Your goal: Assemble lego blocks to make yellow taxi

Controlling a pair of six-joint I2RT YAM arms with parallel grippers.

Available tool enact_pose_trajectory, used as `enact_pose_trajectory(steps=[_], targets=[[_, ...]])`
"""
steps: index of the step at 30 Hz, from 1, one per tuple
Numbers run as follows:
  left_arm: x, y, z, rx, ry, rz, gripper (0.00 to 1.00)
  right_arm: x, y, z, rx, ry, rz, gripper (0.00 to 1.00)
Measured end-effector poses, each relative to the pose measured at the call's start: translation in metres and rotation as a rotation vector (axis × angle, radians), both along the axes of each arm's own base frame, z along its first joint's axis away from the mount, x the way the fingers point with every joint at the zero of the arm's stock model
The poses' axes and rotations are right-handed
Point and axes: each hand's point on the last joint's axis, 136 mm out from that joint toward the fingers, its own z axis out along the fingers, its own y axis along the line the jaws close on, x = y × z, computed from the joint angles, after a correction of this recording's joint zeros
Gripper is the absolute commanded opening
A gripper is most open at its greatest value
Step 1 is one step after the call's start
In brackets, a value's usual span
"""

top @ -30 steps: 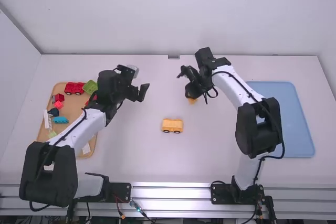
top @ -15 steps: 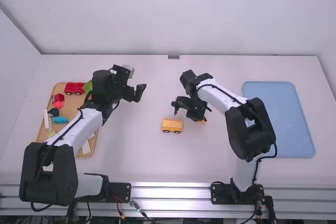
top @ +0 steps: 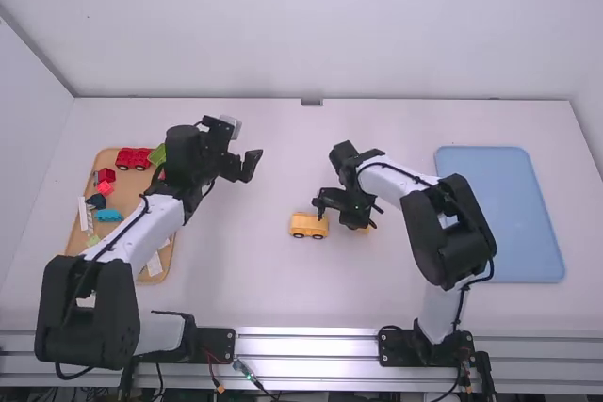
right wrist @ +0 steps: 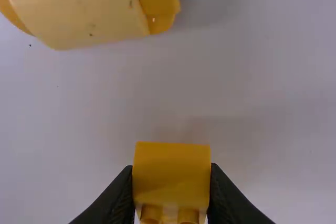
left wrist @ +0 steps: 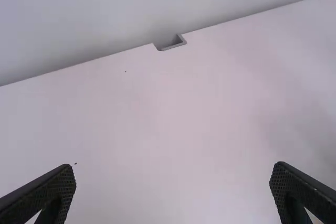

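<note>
From where I stand, the right gripper (top: 356,221) is low over the table, pointing down, its fingers clamped on a yellow block (right wrist: 172,174). Its arm leans inward from its base, elbow bent out to the right and forearm slanting toward the middle. The yellow car (top: 309,225), wheels on the table, sits near that gripper, just to its left. The left gripper (top: 244,168) is up off to the left of the car and farther from the bases, fingers spread well apart with nothing between them; its arm stretches forward, wrist turned toward the middle. Left of that gripper lies the wooden tray (top: 133,191) of colored blocks; well right of the right gripper, the blue tray (top: 509,218).
</note>
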Motion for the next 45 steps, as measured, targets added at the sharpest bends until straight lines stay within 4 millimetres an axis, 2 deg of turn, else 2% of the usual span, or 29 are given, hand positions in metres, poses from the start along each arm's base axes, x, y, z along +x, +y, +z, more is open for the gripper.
enact_pose_trajectory(steps=[3, 6, 7, 9, 13, 17, 20, 23, 27, 32, 35, 38, 43, 45], targets=[[0.000, 0.000, 0.000, 0.000, -0.001, 0.000, 0.99, -0.001, 0.000, -0.006, 0.006, -0.007, 0.012, 0.38], [0.000, 0.000, 0.000, 0.000, 0.000, 0.000, 0.99, -0.004, -0.002, -0.009, 0.004, -0.006, 0.020, 0.65], [0.000, 0.000, 0.000, 0.000, -0.001, 0.000, 0.99, -0.005, -0.003, -0.010, 0.001, -0.001, 0.018, 0.79], [0.000, 0.000, 0.000, 0.000, 0.000, 0.000, 0.99, -0.006, -0.003, -0.010, 0.001, 0.000, 0.022, 0.99], [0.000, 0.000, 0.000, 0.000, 0.000, 0.000, 0.99, -0.003, -0.001, -0.008, 0.008, -0.005, 0.007, 0.99], [-0.004, -0.001, -0.006, -0.002, 0.029, -0.005, 0.99, 0.009, 0.010, 0.006, 0.057, -0.036, -0.022, 0.99], [-0.010, -0.007, -0.011, 0.002, 0.049, -0.053, 0.99, 0.017, 0.016, 0.032, 0.155, -0.075, -0.036, 0.99], [-0.024, -0.022, -0.015, 0.028, 0.043, -0.194, 0.99, 0.023, 0.018, 0.060, 0.279, -0.128, -0.025, 0.99], [-0.047, -0.045, -0.016, 0.063, -0.006, -0.424, 0.99, 0.021, 0.010, 0.080, 0.471, -0.223, 0.008, 0.99], [-0.070, -0.065, -0.021, 0.085, -0.097, -0.666, 0.99, 0.015, 0.000, 0.061, 0.641, -0.271, 0.004, 0.99], [-0.081, -0.077, -0.039, 0.063, -0.142, -0.812, 0.99, -0.003, -0.010, 0.045, 0.747, -0.260, -0.025, 0.99], [-0.084, -0.084, -0.053, 0.033, -0.183, -0.896, 0.99, -0.012, -0.015, 0.040, 0.814, -0.266, -0.024, 0.99], [-0.089, -0.101, -0.073, -0.006, -0.240, -0.997, 0.99, -0.012, -0.017, 0.030, 0.893, -0.259, -0.021, 0.99], [-0.094, -0.113, -0.081, 0.001, -0.245, -1.038, 0.99, -0.016, -0.016, 0.018, 0.913, -0.212, -0.029, 0.99]])
